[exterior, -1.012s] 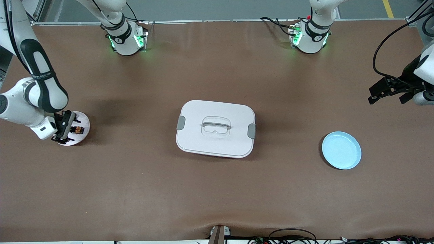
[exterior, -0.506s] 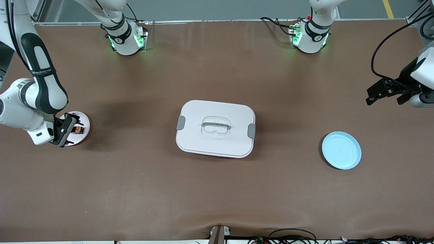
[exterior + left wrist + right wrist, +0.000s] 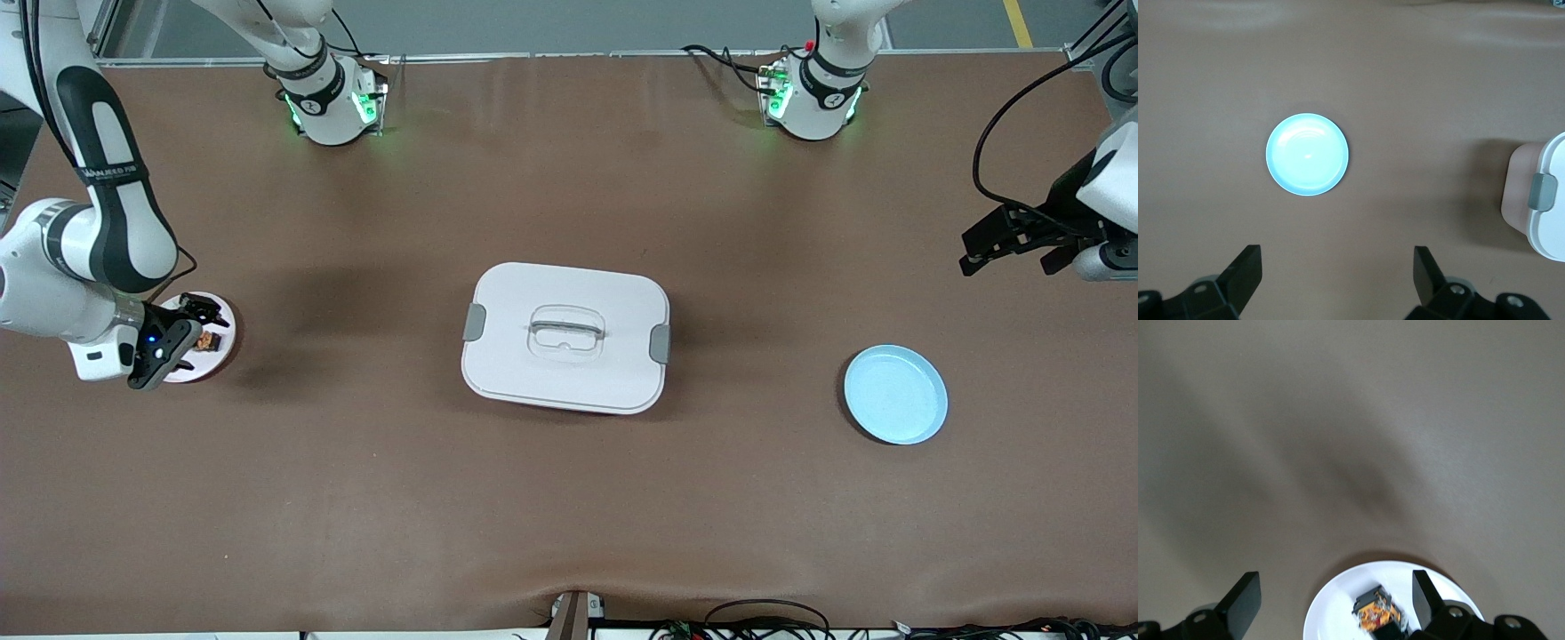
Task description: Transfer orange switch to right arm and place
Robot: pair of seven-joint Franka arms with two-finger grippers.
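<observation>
Switch (image 3: pixel 1379 613) lies loose on a small white dish (image 3: pixel 218 311) at the right arm's end of the table, black body with the orange face turned up. Nothing grips it.

Right gripper (image 3: pixel 189 331) hangs low over the dish, tilted, fingers spread wide and empty. In the right wrist view the switch sits just inside one finger (image 3: pixel 1426 595), well clear of the other, so the part is off-centre in the gap. Judgement: the wide spread gives clearance to drop around the tiny body; a small sideways correction looks needed so both pads meet it squarely.

Left gripper (image 3: pixel 1013 236) is up in the air over bare table at the left arm's end, fingers also fully apart, holding nothing. Left arm waits. Its wrist view looks straight down at a blue plate (image 3: pixel 1307 155), framed between the two fingers (image 3: pixel 1245 270) but well below them. Plate is empty, a likely drop spot, though I cannot confirm that.

A white lidded box (image 3: pixel 565 336) sits mid-table between the two dishes, lid on, handle up. It stands in the line between the arms, so any handover would probably happen above it.

Task reads as barely begun: pick not yet made. Risk: the small part tipping or skating on the smooth dish if one finger touches first.
</observation>
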